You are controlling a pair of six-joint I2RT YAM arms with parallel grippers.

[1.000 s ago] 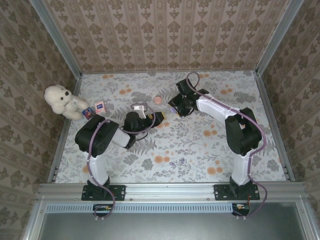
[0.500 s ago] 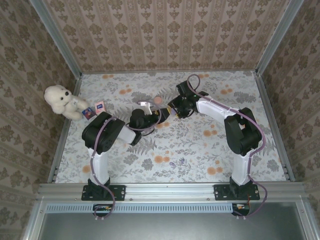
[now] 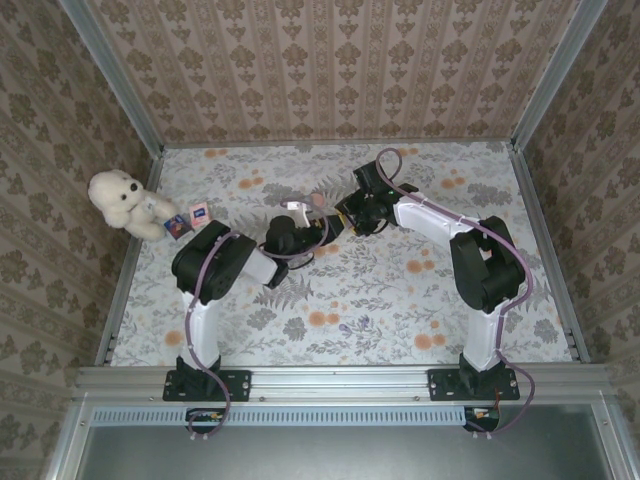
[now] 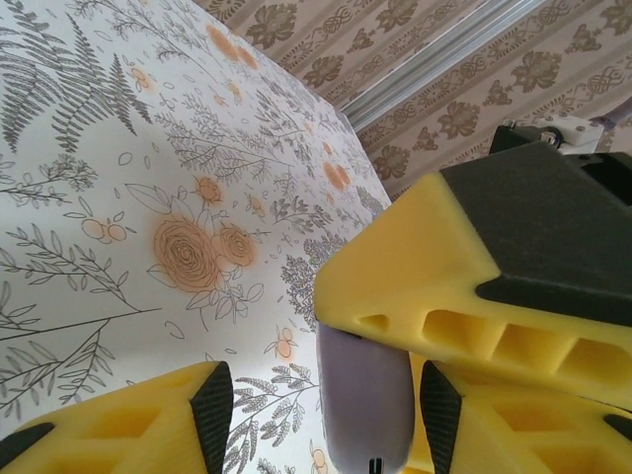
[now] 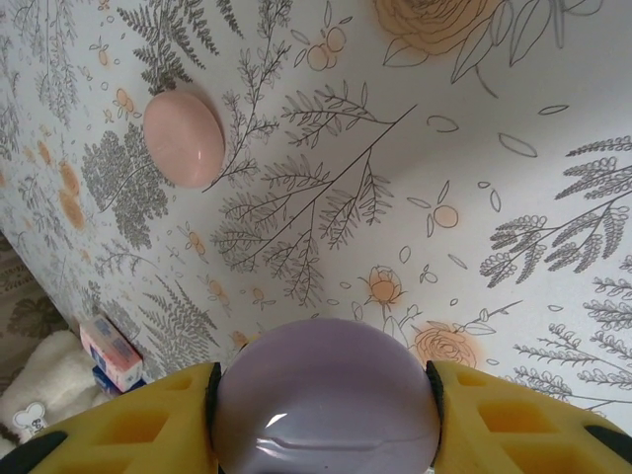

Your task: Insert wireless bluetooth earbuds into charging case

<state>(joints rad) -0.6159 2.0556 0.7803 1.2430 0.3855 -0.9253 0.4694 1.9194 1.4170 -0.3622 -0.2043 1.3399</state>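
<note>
Sitting well to the left of the pink disc [image 3: 317,200] on the table [image 3: 400,300], the teddy bear [image 3: 120,200] and the two small boxes [image 3: 198,211] beside it had not stirred over the last second. What had changed was the left arm. From a spot down and left of the disc it had swung its wrist up and rightward, so that the left gripper [image 4: 326,400] now sat just below the disc, nose to nose with the right one. Its fingers [image 4: 212,410] were spread wide, one on each side of the purple case [image 5: 326,410]. A clear gap showed on one side and the other pad was close by, and they did not appear to be pressing on it yet. The case itself appeared to be off the table, just below and slightly right of the disc. It was clamped between the yellow fingers of the right gripper [image 5: 324,395], which had drifted only a little toward the left arm. The case looked closed, so whether any earbud was inside could not be told. Judging from this, the arms had just reached a handover or a two-handed hold. The left fingers would probably need to narrow onto the case or its lid before it could be opened, so the task seemed at an early stage.
</note>
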